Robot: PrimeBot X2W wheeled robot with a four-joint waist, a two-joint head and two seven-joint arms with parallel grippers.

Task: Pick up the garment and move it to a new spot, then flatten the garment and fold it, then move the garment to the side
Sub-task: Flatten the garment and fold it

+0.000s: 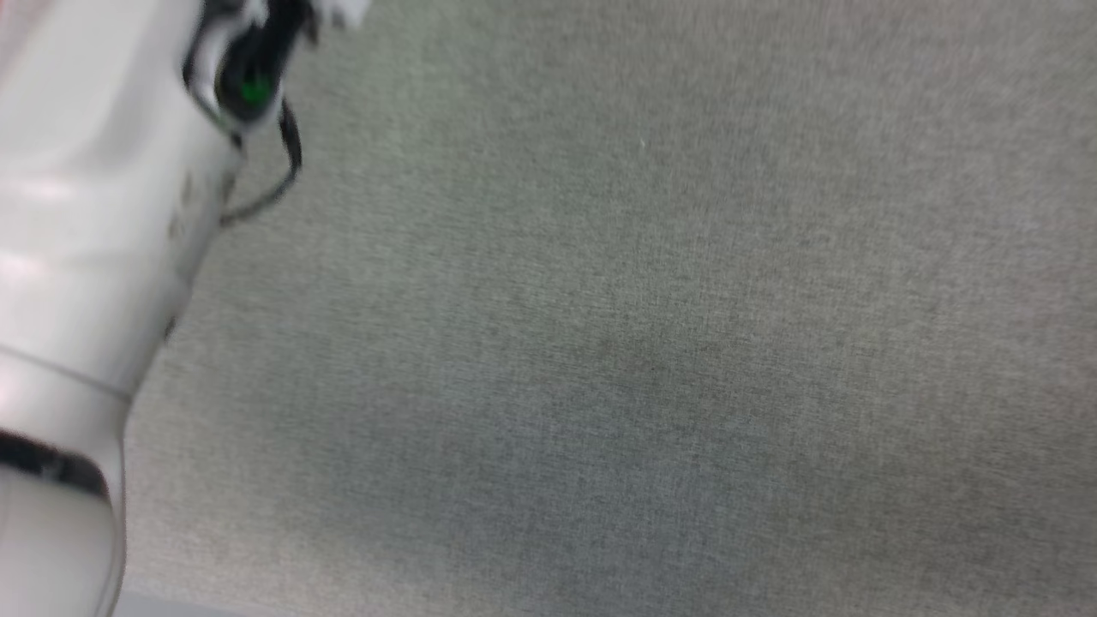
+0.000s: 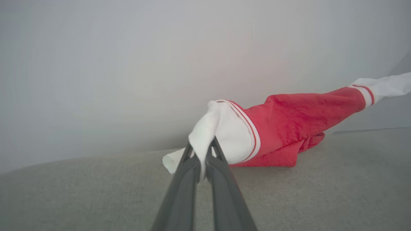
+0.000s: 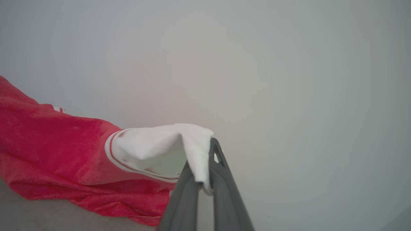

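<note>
One garment [image 2: 289, 118], two white sleeves [image 2: 232, 134] (in left gripper [image 2: 201, 147], right gripper [image 3: 202, 158])

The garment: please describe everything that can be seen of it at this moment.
The garment is a red jersey of soft, slightly fuzzy-looking cloth, with white sleeves and red-and-white striped trim. It hangs stretched between two grips: the left gripper is shut on one white sleeve, the right gripper on the other. Between them the red body sags in folds, and its lower edge rests on the grey, carpet-like surface.
</note>
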